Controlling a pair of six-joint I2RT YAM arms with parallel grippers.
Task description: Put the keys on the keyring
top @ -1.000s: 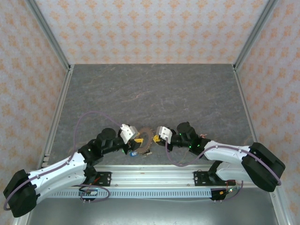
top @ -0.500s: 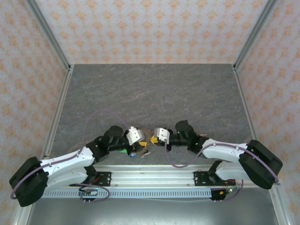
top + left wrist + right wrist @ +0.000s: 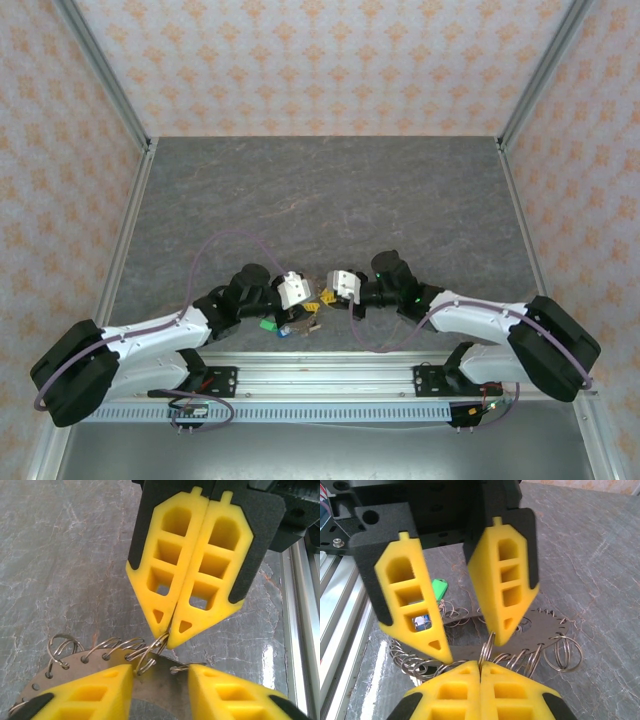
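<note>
The keyring (image 3: 160,685) is a flat grey metal band with a row of small wire loops (image 3: 112,647) threaded through holes along its edge. It is held up off the table between the two grippers. My right gripper (image 3: 480,664) is shut, pinching one upright wire loop (image 3: 487,650) of the keyring. My left gripper (image 3: 160,669) is open, its yellow fingers (image 3: 95,692) straddling the band just in front of the pinched loop. Both grippers meet tip to tip at the near middle of the table (image 3: 318,298). Keys with a green tag (image 3: 439,587) and a blue tag (image 3: 422,622) lie just near of the left gripper.
The aluminium rail (image 3: 330,370) carrying the arm bases runs just near of the grippers. Purple cables (image 3: 225,240) loop above the left arm. The grey stone-patterned table (image 3: 330,190) stretches away to patterned walls at the back and sides.
The left arm has swung right and brought its gripper up to the right gripper. Its jaws have narrowed. The right gripper has shifted slightly left and stayed shut.
</note>
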